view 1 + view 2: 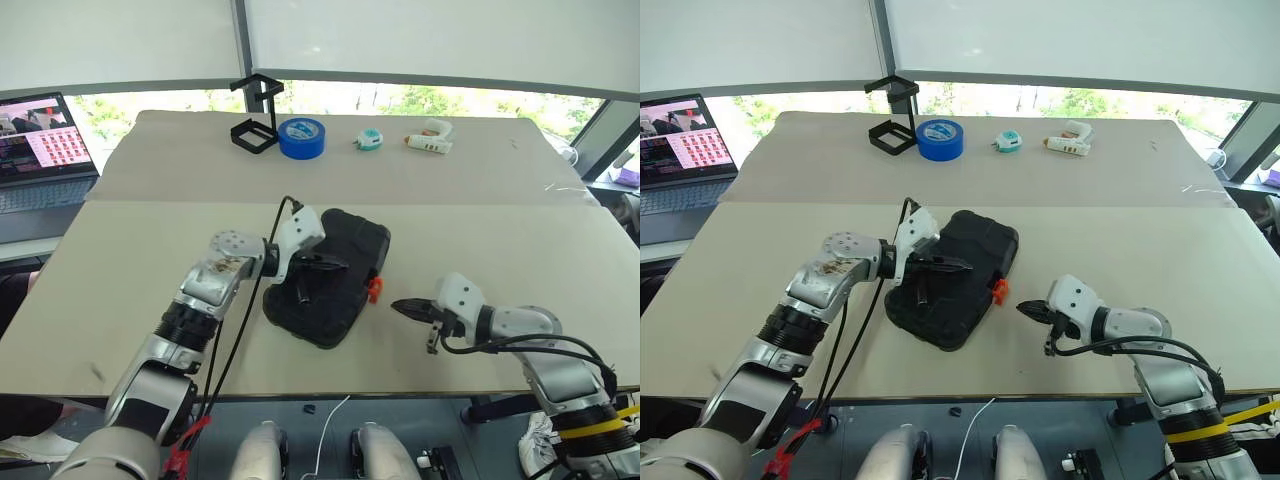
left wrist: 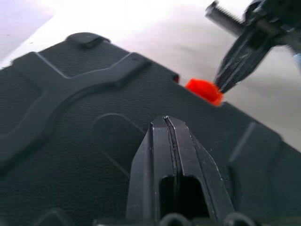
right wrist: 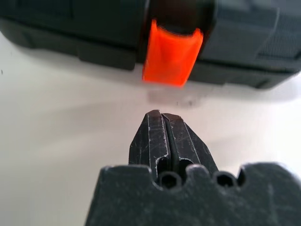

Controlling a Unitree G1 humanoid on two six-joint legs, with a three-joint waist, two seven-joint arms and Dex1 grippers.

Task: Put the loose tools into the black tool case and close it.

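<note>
The black tool case [image 1: 345, 295] lies with its lid down in the middle of the table. Its orange latch [image 1: 374, 290] sticks out on the side toward my right arm. My left gripper [image 1: 335, 266] is shut and empty, hovering just over the lid [image 2: 70, 117] and pointing right. My right gripper [image 1: 400, 306] is shut with nothing in it. It rests low over the table a short way from the latch [image 3: 171, 52] and points at it without touching. The loose tools are out of view.
At the far side of the table stand a black wire-frame stand [image 1: 255, 115], a big blue tape roll [image 1: 301, 137], a small teal item [image 1: 369, 140] and a white glue gun [image 1: 430, 140]. A laptop [image 1: 45, 150] sits off the table's left.
</note>
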